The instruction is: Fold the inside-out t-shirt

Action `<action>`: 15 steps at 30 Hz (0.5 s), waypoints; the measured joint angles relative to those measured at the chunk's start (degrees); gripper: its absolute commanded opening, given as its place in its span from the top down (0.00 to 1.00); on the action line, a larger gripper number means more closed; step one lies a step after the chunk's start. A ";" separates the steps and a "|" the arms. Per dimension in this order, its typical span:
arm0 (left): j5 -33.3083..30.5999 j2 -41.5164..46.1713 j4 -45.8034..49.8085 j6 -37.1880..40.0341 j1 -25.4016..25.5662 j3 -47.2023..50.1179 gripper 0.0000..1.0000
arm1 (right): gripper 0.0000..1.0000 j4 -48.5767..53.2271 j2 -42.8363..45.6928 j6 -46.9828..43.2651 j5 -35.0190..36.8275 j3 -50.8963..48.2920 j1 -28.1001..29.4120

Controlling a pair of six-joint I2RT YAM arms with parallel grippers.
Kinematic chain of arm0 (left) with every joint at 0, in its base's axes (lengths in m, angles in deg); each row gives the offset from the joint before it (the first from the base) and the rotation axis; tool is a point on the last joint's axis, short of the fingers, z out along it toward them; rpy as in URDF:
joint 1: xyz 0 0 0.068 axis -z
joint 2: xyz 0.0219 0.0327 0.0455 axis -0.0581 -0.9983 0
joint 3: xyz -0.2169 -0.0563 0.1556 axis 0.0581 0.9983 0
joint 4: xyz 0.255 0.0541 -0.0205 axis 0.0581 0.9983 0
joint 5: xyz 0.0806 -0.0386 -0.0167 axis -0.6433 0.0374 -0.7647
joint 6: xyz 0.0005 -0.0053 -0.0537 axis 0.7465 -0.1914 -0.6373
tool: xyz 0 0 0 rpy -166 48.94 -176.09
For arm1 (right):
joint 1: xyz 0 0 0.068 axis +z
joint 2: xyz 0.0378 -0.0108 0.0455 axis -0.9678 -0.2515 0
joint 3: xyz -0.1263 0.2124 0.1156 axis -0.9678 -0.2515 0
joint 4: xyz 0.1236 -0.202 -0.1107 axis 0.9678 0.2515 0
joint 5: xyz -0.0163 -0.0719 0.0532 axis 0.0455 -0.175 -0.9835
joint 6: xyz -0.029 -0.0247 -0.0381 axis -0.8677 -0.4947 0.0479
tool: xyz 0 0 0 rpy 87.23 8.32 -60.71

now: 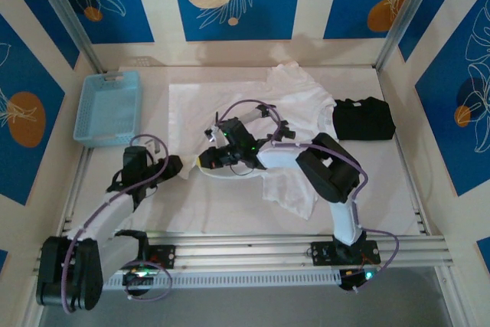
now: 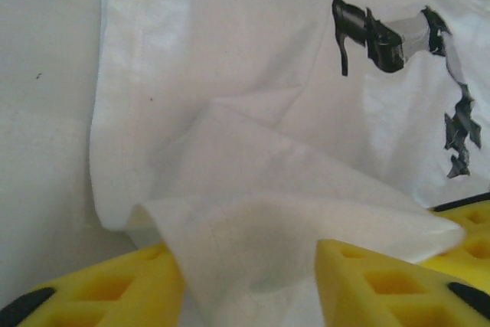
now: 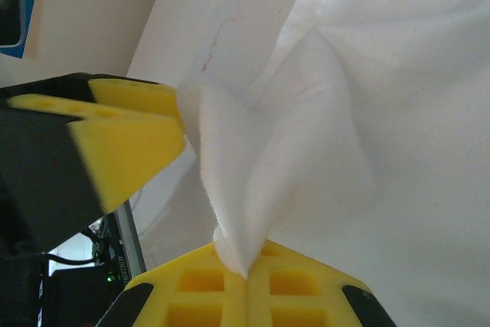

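Inside-out t-shirt (image 1: pixel 207 101) spread on table (image 1: pixel 398 189), right of blue basket (image 1: pixel 83 112). Right gripper (image 3: pixel 245 269) clamped on bunched fold. Left gripper (image 2: pixel 245 254) half parted, cloth loose between, nothing gripped. Risk: fold dragged crooked if pulled by 1 gripper only.

On the table (image 1: pixel 398 189), t-shirt (image 1: pixel 230 105) spread across the middle; basket (image 1: pixel 107 109) left of it, toward the far-left corner; folded garment (image 1: pixel 364 119) just right of it. At its near-left edge, left gripper (image 1: pixel 172 166); right gripper (image 1: pixel 207 160) there too.

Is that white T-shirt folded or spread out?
Mostly spread, not folded: the white cotton t-shirt lies rumpled, one bunched edge pinched in the right end effector.
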 measured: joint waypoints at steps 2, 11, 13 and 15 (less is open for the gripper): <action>0.11 2.89 0.70 -0.81 -0.02 1.33 0.42 | 1.00 0.39 -0.52 0.46 -0.26 0.02 0.00; 1.84 10.99 4.50 -4.85 0.00 7.56 0.35 | 1.00 1.22 -1.05 1.09 -0.76 0.70 0.00; 2.82 11.37 4.39 -5.79 0.00 8.48 0.36 | 1.00 1.25 -1.05 1.09 -0.76 0.76 0.00; 4.13 11.13 3.65 -6.64 0.00 9.33 0.39 | 1.00 1.25 -1.05 1.11 -0.76 0.76 0.00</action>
